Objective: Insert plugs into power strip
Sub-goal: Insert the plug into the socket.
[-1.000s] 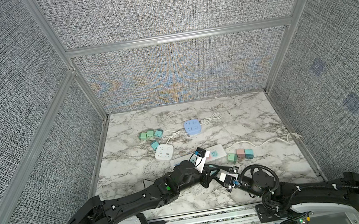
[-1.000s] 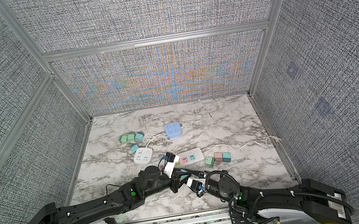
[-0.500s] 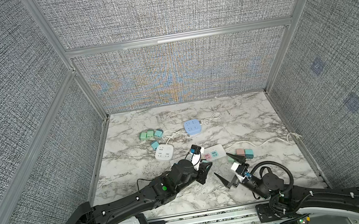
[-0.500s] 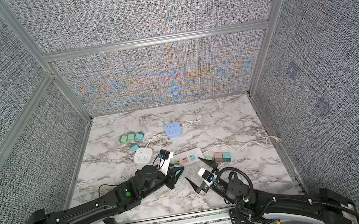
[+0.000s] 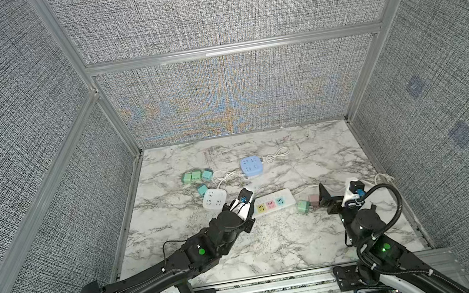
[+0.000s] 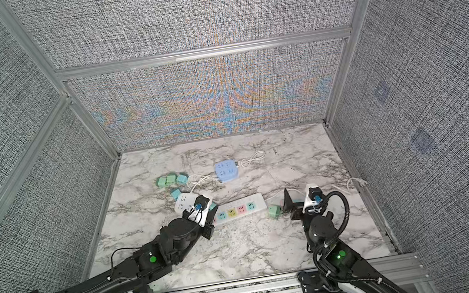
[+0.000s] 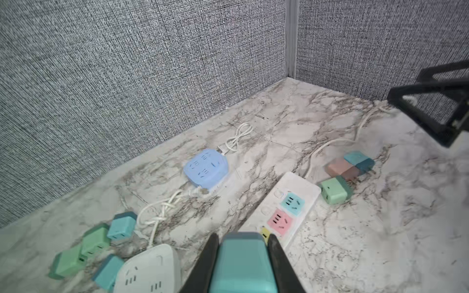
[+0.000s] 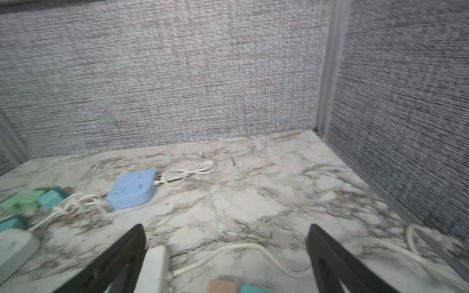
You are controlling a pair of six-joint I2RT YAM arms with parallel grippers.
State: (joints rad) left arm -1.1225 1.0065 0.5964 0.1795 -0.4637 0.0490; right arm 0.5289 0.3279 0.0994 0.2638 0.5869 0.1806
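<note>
The long white power strip (image 5: 271,205) (image 6: 238,210) (image 7: 286,208) with coloured sockets lies mid-table. My left gripper (image 7: 243,237) (image 6: 210,211) is shut on a teal plug (image 7: 242,263) at the strip's left end, beside the yellow socket. I cannot tell whether its prongs touch the strip. My right gripper (image 8: 225,228) (image 5: 324,201) stands wide open and empty, right of the strip. A green plug (image 5: 302,206) (image 7: 335,190), a pink plug (image 7: 338,167) (image 8: 223,286) and a teal plug (image 7: 360,159) lie right by its fingers.
Several more green and teal plugs (image 5: 196,176) lie at the back left beside a white square strip (image 5: 214,197). A blue square strip (image 5: 251,166) with a coiled cord lies behind. White cords (image 8: 243,247) trail right of the long strip. Fabric walls enclose the table.
My right gripper opened wide, left the left gripper and swung right to the three loose plugs. The left gripper, still shut on the teal plug, shifted slightly toward the strip's left end.
</note>
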